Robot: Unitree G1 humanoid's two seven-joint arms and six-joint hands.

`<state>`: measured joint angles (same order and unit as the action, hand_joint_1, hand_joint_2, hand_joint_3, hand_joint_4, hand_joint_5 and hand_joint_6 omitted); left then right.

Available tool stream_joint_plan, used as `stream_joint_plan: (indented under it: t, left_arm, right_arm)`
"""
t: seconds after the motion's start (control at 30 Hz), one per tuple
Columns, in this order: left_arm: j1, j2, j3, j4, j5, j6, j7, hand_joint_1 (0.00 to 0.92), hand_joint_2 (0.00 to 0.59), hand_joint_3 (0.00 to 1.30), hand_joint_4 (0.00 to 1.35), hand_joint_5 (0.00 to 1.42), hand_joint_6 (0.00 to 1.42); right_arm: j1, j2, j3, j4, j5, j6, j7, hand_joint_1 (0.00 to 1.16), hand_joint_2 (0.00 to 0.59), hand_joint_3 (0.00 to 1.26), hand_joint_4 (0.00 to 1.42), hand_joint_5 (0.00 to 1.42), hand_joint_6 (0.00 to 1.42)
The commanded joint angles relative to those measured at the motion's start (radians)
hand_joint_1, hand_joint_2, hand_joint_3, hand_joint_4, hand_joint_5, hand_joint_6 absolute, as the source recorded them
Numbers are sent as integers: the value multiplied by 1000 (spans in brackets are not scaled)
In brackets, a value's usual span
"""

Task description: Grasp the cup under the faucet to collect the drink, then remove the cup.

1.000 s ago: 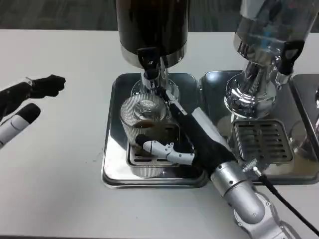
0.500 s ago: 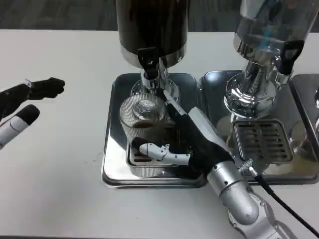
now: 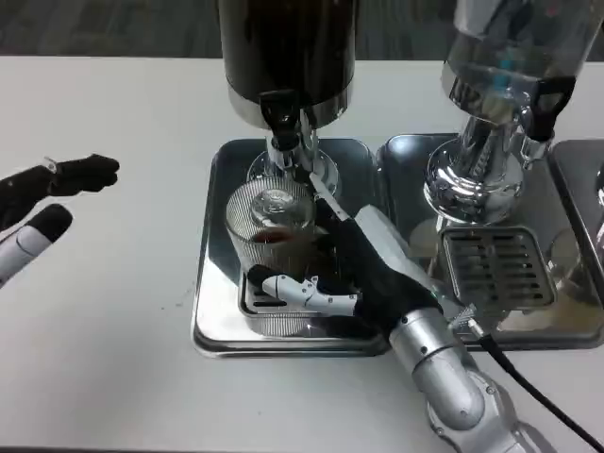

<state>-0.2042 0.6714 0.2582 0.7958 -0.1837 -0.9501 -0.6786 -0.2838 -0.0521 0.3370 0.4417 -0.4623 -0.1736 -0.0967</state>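
right robot hand shifted left, apparently gripping the cup on steel tray, white table.

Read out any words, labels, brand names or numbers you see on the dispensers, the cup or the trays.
None can be read.
Dark drink dispenser: no label shows.
Clear dispenser: a small blue mark, too blurred to read.
Cup, held by the right hand: plain ribbed, no print.
Tray: bare metal.
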Motion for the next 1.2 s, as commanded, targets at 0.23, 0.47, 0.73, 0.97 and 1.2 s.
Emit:
stream_joint_plan:
  t: [0.23, 0.47, 0.73, 0.97, 1.2]
  left_arm:
    - [7, 25, -4, -3, 15, 6, 8, 0, 151, 314, 284, 250, 211]
    - [5, 28, -4, 0, 16, 9, 8, 0, 168, 321, 284, 250, 220]
    - [6, 32, -5, 0, 16, 11, 7, 0, 173, 322, 284, 250, 227]
    - [8, 36, -5, -1, 14, 12, 5, 0, 180, 323, 284, 250, 230]
    - [8, 36, -7, -1, 15, 12, 4, 0, 183, 323, 287, 250, 231]
  right_arm:
    - [33, 13, 7, -44, -21, 27, -33, 581, 152, 77, 144, 281, 443]
    - [39, 17, 14, -56, -33, 38, -52, 581, 152, 108, 172, 338, 563]
    - [49, 15, 28, -71, -56, 51, -82, 581, 152, 132, 198, 374, 647]
    - [61, 15, 41, -89, -82, 66, -118, 571, 159, 157, 244, 429, 737]
    - [66, 16, 49, -103, -103, 90, -132, 567, 160, 194, 309, 494, 818]
